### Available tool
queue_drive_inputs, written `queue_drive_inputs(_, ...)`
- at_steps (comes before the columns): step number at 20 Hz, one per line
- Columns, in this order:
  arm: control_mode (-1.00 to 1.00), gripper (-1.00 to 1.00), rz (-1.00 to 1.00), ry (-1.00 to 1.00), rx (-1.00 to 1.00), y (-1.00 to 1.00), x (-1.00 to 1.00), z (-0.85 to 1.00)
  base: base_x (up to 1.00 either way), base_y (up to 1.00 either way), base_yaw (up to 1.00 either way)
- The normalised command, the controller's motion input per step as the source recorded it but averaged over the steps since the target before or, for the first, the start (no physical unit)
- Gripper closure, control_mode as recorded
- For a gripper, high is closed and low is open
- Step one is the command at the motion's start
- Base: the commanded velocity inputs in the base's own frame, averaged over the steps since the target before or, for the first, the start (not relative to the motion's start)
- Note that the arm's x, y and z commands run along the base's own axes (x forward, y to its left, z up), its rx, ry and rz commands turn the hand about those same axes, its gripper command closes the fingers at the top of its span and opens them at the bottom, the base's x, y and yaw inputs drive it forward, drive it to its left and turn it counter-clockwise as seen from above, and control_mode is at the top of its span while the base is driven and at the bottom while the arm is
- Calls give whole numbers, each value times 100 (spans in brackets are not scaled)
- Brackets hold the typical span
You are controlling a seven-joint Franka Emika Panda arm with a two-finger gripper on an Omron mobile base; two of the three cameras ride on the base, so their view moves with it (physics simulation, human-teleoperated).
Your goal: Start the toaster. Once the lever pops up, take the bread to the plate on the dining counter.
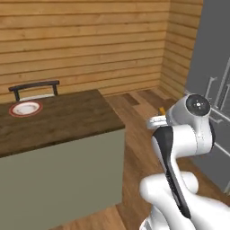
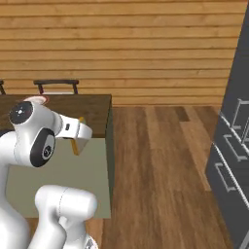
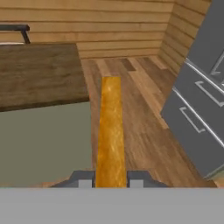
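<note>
My gripper (image 3: 110, 181) is shut on the bread (image 3: 110, 131), which I see edge-on as a golden-brown strip running away from the fingertips (image 3: 85, 180). A sliver of the bread (image 2: 75, 144) pokes out below the hand over the floor, just off the corner of the dining counter (image 1: 58, 119). This counter has a dark brown top and a grey-green base. The red-rimmed white plate (image 1: 26, 108) lies empty near the counter's far left end, well away from the gripper. The toaster and its lever are out of view.
A dark-backed chair (image 1: 33, 87) stands behind the counter by the plank wall. Tall grey cabinets with drawers (image 3: 197, 109) line the right side. Open wooden floor (image 2: 160, 160) runs between the counter and the cabinets.
</note>
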Motion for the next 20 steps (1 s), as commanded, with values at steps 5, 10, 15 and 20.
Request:
queue_drive_inputs(5,100,100,0,0,0,0,0,0,90,-100,17)
queue_drive_inputs(10,100,100,0,0,0,0,0,0,100,-88,28)
queue_drive_inputs(15,100,100,0,0,0,0,0,0,100,-73,27)
queue_drive_inputs(20,100,100,0,0,0,0,0,0,100,-6,5)
